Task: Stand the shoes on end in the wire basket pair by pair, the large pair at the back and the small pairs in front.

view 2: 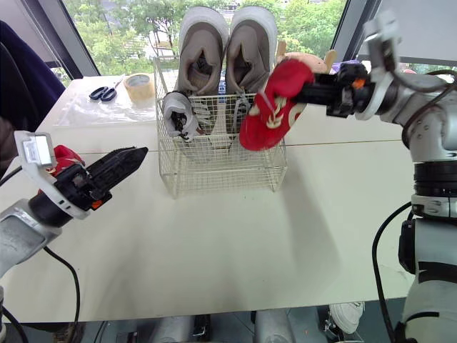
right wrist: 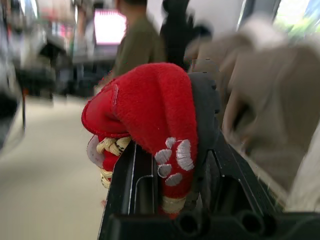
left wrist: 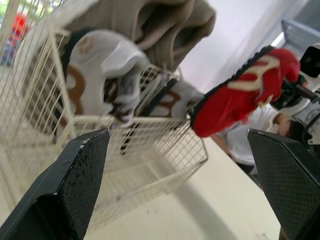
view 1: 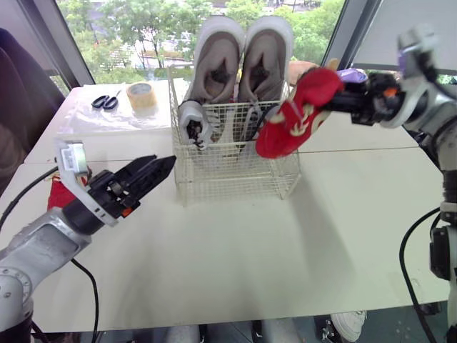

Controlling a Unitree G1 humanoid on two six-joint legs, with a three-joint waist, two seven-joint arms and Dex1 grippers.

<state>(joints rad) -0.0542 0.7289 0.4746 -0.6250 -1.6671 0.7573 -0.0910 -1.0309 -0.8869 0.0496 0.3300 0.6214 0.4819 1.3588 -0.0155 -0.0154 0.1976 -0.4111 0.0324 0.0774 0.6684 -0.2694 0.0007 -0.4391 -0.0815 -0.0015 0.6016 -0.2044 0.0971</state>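
A white wire basket (view 1: 235,182) stands mid-table. Two large beige shoes (view 1: 239,61) stand on end at its back. A small grey-and-white shoe (view 1: 194,123) stands on end in the front left, and a second one (left wrist: 175,97) is beside it. My right gripper (view 1: 337,93) is shut on a small red shoe (view 1: 294,114), which hangs toe-down over the basket's right front corner. My left gripper (view 1: 158,170) is open with nothing in it, well above the table just left of the basket. A second red shoe (view 2: 66,154) lies behind my left arm.
Scissors (view 1: 106,101) and a roll of tape (view 1: 141,95) lie on a plastic sheet at the back left. A plush toy (view 1: 303,69) sits behind the basket. Bare tabletop (view 1: 235,257) stretches in front. A person (right wrist: 137,40) stands in the background.
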